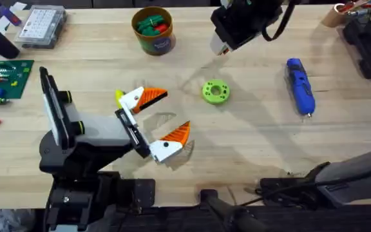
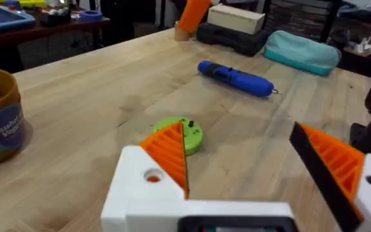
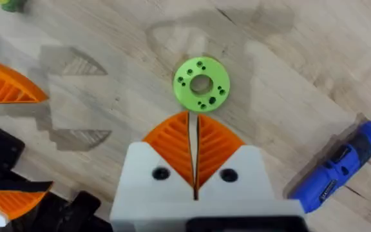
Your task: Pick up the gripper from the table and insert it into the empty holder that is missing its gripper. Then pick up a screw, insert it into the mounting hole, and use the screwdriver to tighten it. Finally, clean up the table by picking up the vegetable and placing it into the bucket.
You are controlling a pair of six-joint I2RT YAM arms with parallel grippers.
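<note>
I count one green disc (image 1: 216, 91), one blue screwdriver (image 1: 300, 86), one bucket (image 1: 153, 29) and one vegetable (image 1: 119, 96) on the worktop (image 1: 250, 138). Left end effector (image 1: 161, 116) — spread wide, empty, beside the vegetable, near the disc. Right end effector (image 3: 194, 145) — pads pressed together, above the disc.

overhead looks down on the whole table (image 1: 250, 142); left wrist looks low across it; right wrist looks down, perhaps fairly near. all share the green disc (image 1: 215, 91).
</note>
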